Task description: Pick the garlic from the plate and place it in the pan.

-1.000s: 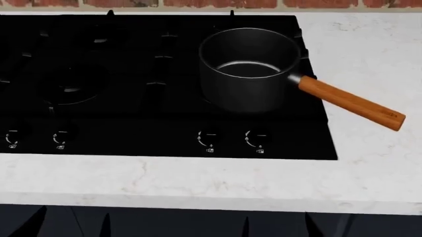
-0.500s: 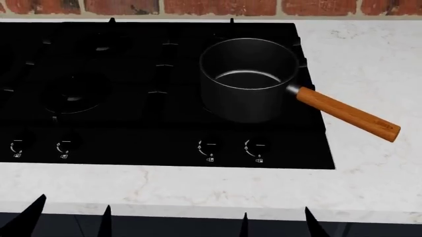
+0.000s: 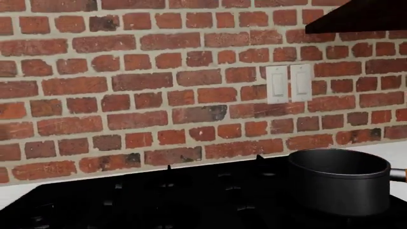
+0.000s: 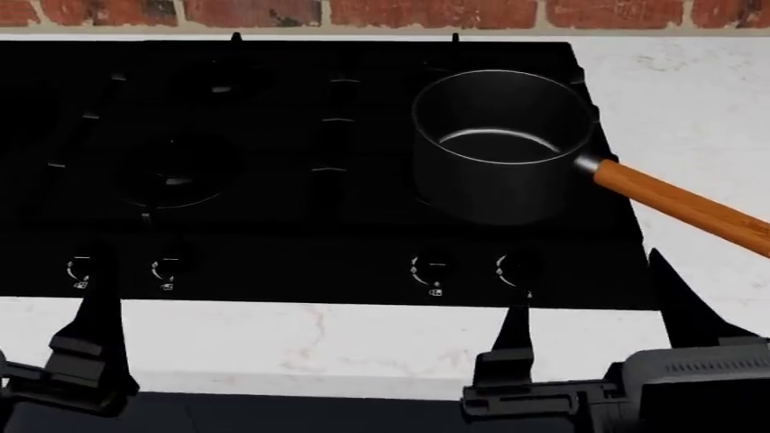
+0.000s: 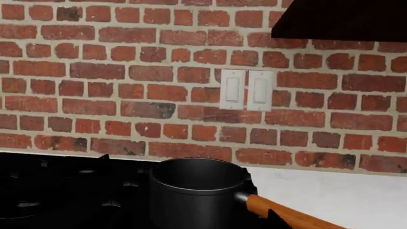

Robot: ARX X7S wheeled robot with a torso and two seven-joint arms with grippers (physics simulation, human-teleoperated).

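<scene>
The pan (image 4: 499, 144), a deep dark-grey saucepan, stands empty on the front right burner of the black cooktop (image 4: 241, 225). Its wooden handle (image 4: 686, 212) points right over the counter. The pan also shows in the left wrist view (image 3: 337, 186) and the right wrist view (image 5: 197, 191). The garlic and the plate are out of view. My right gripper (image 4: 596, 311) hovers open over the counter's front edge, below the pan, holding nothing. Only one finger (image 4: 94, 316) of my left gripper (image 4: 14, 347) shows at the lower left, set far out from the gripper body; it looks open.
White marble counter (image 4: 698, 108) runs to the right of the cooktop and along its front. A brick wall (image 5: 127, 71) with a double light switch (image 5: 247, 89) stands behind. A dark hood (image 5: 343, 19) hangs above. Burner knobs (image 4: 427, 271) line the cooktop's front.
Both grippers have risen into the head view from the bottom edge. The view has shifted, so the pan and cooktop sit further right in the picture.
</scene>
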